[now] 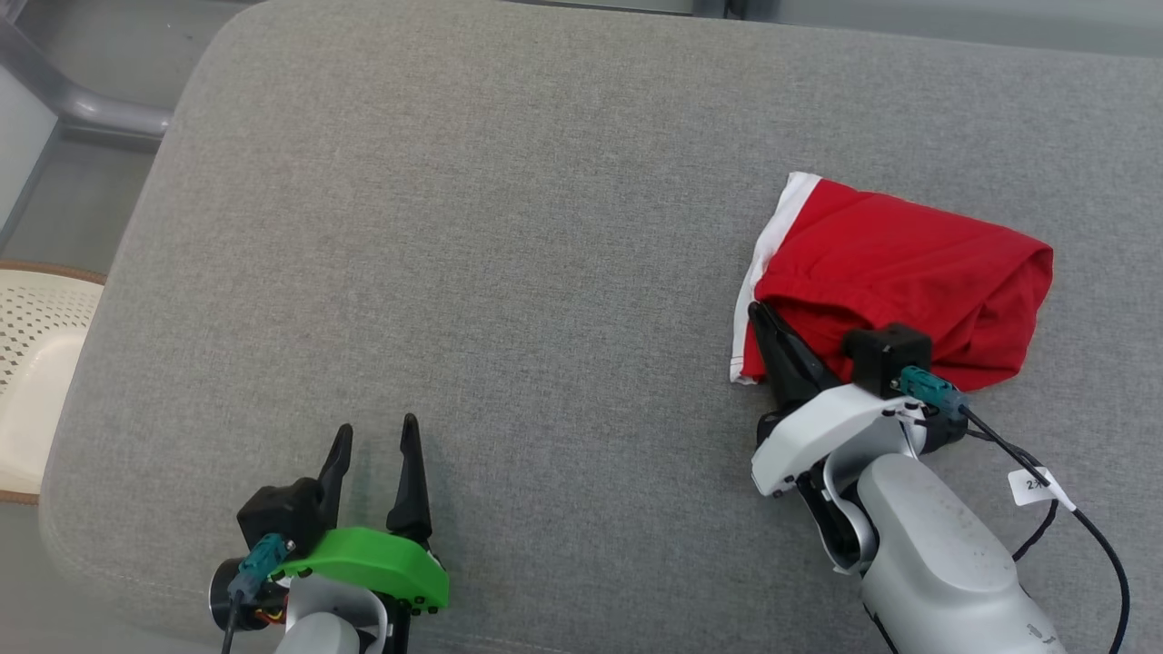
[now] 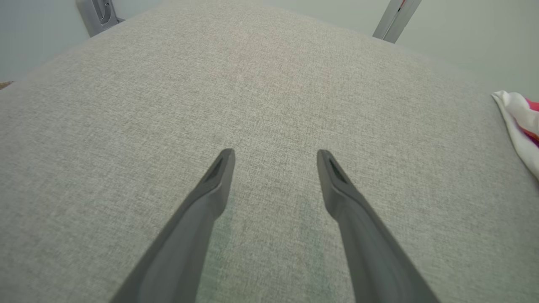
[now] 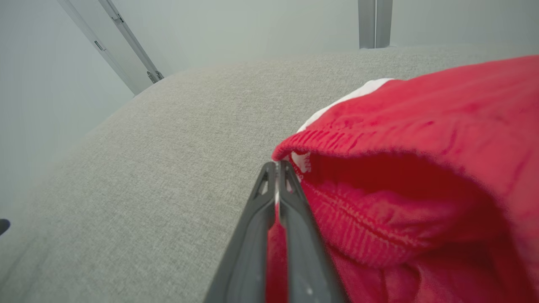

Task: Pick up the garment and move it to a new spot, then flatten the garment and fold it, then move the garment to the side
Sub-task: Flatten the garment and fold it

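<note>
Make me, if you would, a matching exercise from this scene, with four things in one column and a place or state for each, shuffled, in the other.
Things:
1. left pincer
2. right pincer
3. red garment
4. cream perforated object

Places or states:
A. shut on fabric
B. off the left edge of the grey cushion
C. open over bare cushion
D. crumpled near the cushion's right side

Pairs: 1-C, 2-A, 3-D, 4-B

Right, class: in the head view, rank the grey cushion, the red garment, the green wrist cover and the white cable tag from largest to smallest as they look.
1. grey cushion
2. red garment
3. green wrist cover, though it sits nearer the camera
4. white cable tag
</note>
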You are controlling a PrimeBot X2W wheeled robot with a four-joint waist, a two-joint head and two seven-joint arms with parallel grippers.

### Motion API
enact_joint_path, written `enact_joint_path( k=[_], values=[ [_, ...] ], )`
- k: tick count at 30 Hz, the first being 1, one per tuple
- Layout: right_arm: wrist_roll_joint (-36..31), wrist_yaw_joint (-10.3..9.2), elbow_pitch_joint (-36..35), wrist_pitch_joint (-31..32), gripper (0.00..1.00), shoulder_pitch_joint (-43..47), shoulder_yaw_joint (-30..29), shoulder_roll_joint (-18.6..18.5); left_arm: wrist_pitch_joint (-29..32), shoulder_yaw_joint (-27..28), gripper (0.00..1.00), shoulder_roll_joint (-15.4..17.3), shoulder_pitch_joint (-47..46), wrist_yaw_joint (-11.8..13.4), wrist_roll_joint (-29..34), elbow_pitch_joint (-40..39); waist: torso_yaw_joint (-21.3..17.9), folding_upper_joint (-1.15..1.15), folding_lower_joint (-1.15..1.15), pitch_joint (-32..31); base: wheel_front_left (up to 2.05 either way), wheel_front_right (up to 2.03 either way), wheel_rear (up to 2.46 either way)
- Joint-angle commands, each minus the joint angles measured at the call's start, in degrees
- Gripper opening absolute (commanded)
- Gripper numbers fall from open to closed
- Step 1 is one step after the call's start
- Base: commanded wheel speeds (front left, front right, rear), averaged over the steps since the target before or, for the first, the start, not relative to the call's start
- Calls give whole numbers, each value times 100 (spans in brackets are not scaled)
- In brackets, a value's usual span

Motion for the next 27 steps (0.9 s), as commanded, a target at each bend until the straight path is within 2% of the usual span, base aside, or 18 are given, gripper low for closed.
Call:
enact_joint_path(
  k=[1, 8, 14, 23, 27],
  values=[
    [-12, -1, -83, -12, 0, -97, -36, -20, 5, -14, 100, 23, -108, -10, -34, 7, -28, 0, 0, 1, 0, 0, 0],
    [111, -1, -333, -12, 0, -169, -18, -18, 4, -84, 100, 24, -87, -35, -53, 89, -33, 0, 0, -137, 0, 0, 0],
    [262, -1, -508, -12, 0, -556, 54, -16, 5, -171, 100, 23, -34, -58, -88, 121, 121, 0, 0, -292, 0, 0, 0],
    [532, 0, -503, -12, 0, -1929, 562, -10, 5, -473, 100, 23, 54, -40, -219, 135, 706, 0, 0, -492, 0, 0, 0],
    [1067, -1, -1009, -13, 0, -2638, 991, -21, 5, -536, 100, 23, 94, 5, -228, 155, 839, 0, 0, -583, 0, 0, 0]
  ],
)
